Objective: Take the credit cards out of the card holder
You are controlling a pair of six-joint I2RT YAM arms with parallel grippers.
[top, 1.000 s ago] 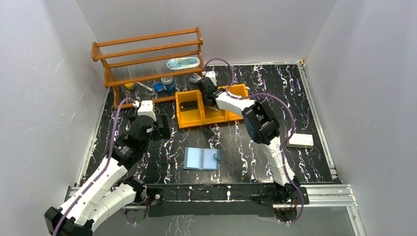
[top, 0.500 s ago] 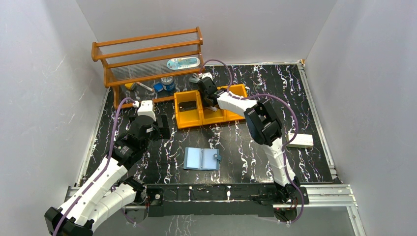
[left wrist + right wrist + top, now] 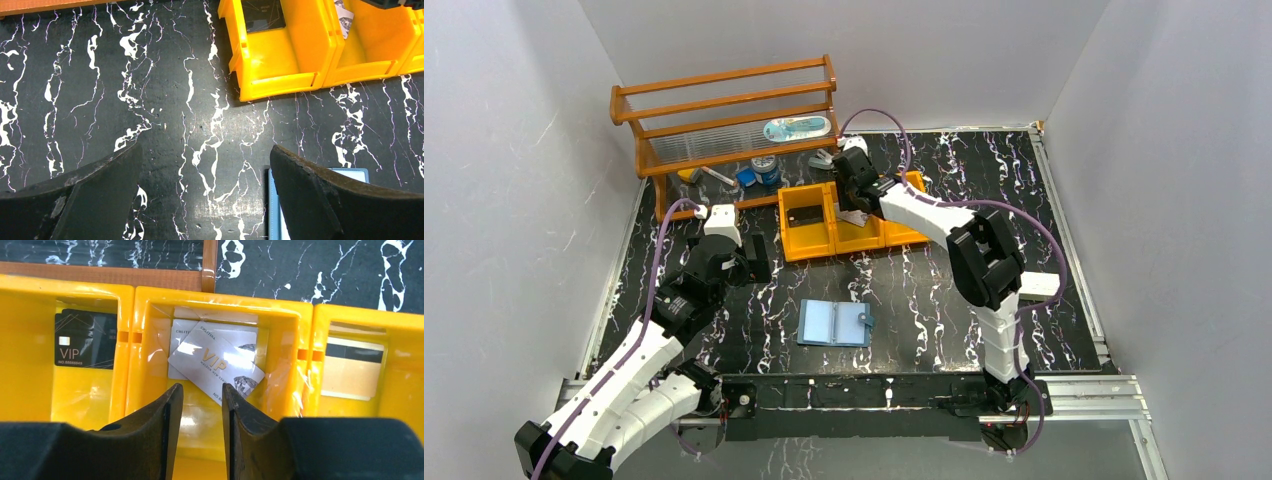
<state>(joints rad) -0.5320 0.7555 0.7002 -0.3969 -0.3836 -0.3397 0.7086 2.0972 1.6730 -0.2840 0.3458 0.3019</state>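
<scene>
The black marbled bench (image 3: 904,300) carries a yellow three-part tray (image 3: 824,247). The right arm's fingers (image 3: 165,415) hang directly above its middle part, a little apart with nothing between them. That gap would suit dropping a thin card, I'd say. The light blue card holder (image 3: 835,323) lies opened flat, well apart from those fingers. It is near the left arm's fingers (image 3: 305,190), which are spread wide over bare bench, probably waiting to steady it. The cards look sorted by colour. The silver cards (image 3: 215,365) lie below the right arm's fingers, the black card (image 3: 85,346) to their left and the tan card (image 3: 350,372) to their right. The holder's pockets look empty, though I can't be sure.
</scene>
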